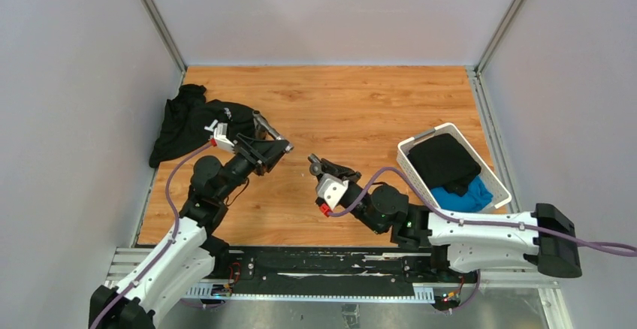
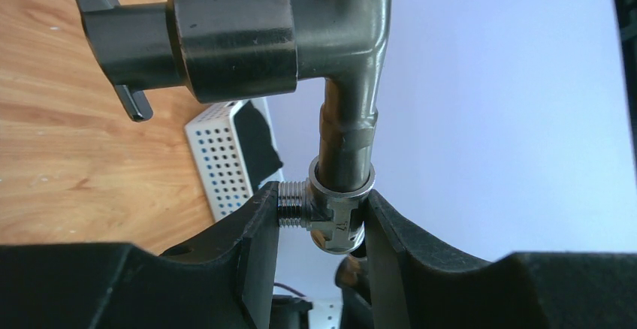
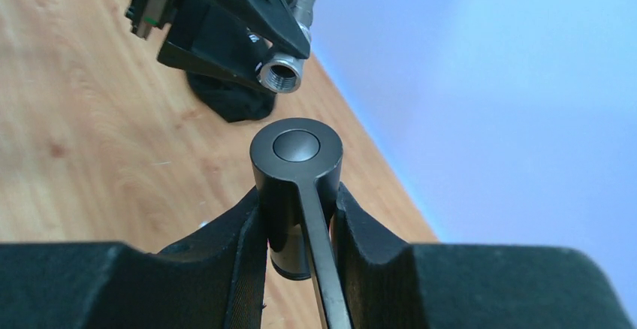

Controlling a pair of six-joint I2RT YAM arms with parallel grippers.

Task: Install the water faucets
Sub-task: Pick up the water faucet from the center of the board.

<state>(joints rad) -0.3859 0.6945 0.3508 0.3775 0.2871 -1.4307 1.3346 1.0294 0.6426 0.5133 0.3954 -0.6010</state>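
- Your left end effector (image 2: 323, 227) is clamped on a shiny tee fitting (image 2: 332, 216). One finger (image 2: 255, 246) presses its threaded stub and the other presses the opposite face.
- A dark-grey faucet body (image 2: 342, 51) rises out of that fitting. It is T-shaped, dull metal, with a thick cylindrical collar and a flat handle end off to one side.
- Your right end effector (image 3: 300, 220) is closed on a dark valve piece (image 3: 295, 156). It is a smooth matte cylinder with a round domed cap, and a thin flat lever (image 3: 323, 269) runs back between the fingers.
- Both parts are held in the air over the middle of the tabletop (image 1: 360, 104), near each other but apart.
- The right wrist view shows a silver threaded port (image 3: 280, 73) in the left end effector, just beyond the valve cap.
- A crumpled black cloth garment (image 1: 188, 122) lies at the far-left corner of the tabletop, close behind the left end effector.
- A white plastic basket (image 1: 424, 135) with perforated walls sits at the right, beside the right arm. It holds black cloth (image 1: 443, 160) and blue cloth (image 1: 472, 197).
- The tabletop is a wood-grain surface with plain grey panels around it.
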